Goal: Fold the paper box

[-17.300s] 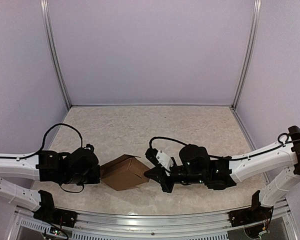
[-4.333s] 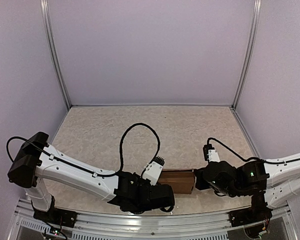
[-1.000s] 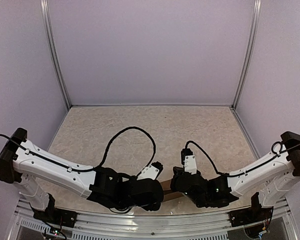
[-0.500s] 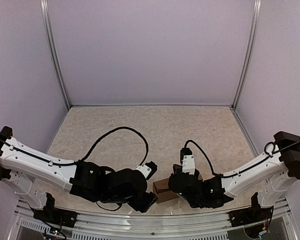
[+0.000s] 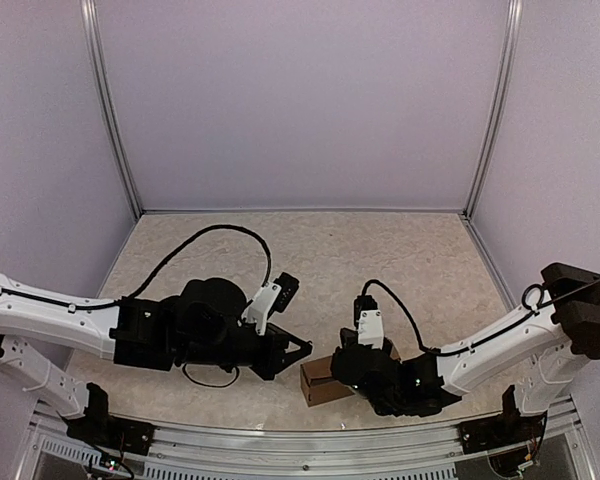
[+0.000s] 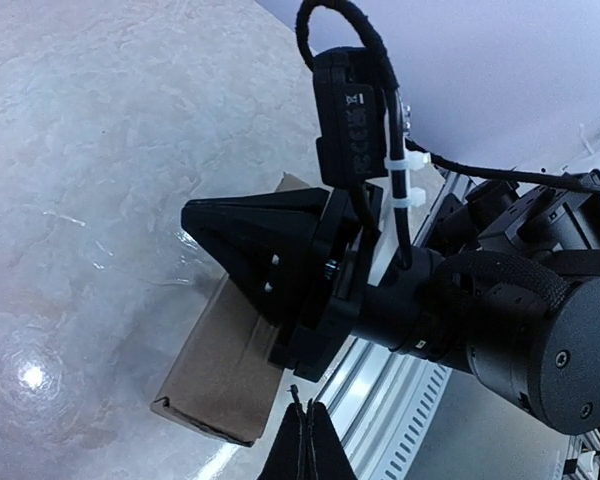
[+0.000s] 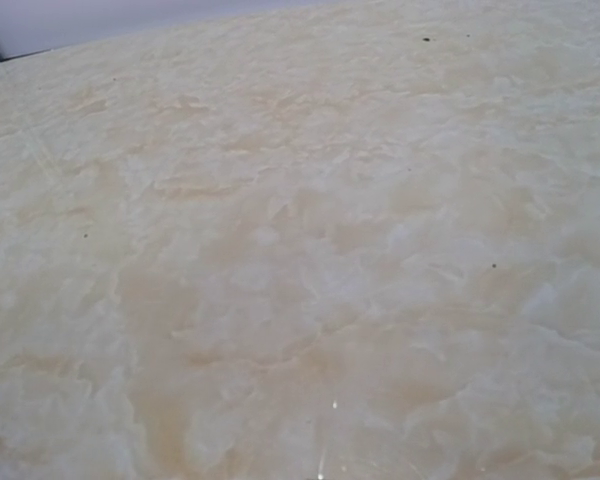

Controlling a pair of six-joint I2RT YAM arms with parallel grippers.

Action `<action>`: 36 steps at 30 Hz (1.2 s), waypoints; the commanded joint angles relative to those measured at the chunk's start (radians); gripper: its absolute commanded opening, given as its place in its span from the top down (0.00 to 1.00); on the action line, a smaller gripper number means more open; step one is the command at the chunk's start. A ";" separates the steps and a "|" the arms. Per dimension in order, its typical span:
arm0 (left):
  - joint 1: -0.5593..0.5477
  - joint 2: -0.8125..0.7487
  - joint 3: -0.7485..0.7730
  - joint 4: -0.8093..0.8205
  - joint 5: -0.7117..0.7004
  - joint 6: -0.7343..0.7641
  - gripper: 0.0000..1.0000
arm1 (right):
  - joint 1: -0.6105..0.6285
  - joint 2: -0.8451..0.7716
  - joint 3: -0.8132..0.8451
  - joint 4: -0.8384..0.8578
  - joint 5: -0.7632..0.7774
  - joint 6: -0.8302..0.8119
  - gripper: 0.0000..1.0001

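The paper box (image 5: 318,382) is a closed brown oblong lying near the table's front edge. In the left wrist view the paper box (image 6: 220,372) runs diagonally, one end facing the camera. My right gripper (image 5: 346,368) lies over the box's right part, and its black wedge-shaped fingers (image 6: 260,235) rest on the box's top. How its jaws stand is hidden. The right wrist view holds only bare marbled table. My left gripper (image 5: 302,349) points right, just left of the box and apart from it. The left gripper (image 6: 306,445) is shut with nothing between its tips.
A metal rail (image 5: 280,440) runs along the table's near edge, close in front of the box; the same rail (image 6: 405,395) shows in the left wrist view. The right arm's black cable (image 6: 380,60) loops above its wrist. Lilac walls enclose the back and sides.
My left arm has swung back to the left and lifted off the box, uncovering the box's left end. The right gripper has stayed on the box.
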 commanded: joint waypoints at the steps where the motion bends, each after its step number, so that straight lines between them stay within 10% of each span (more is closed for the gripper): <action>1: 0.017 0.066 -0.049 0.186 0.124 -0.005 1.00 | 0.001 0.080 -0.048 -0.129 -0.175 0.034 1.00; 19: 0.004 0.273 -0.289 0.412 0.134 -0.158 1.00 | -0.001 -0.002 -0.039 -0.160 -0.201 -0.003 1.00; 36: -0.012 0.284 -0.256 0.369 0.103 -0.129 1.00 | -0.216 -0.595 -0.016 -0.544 -0.610 -0.184 1.00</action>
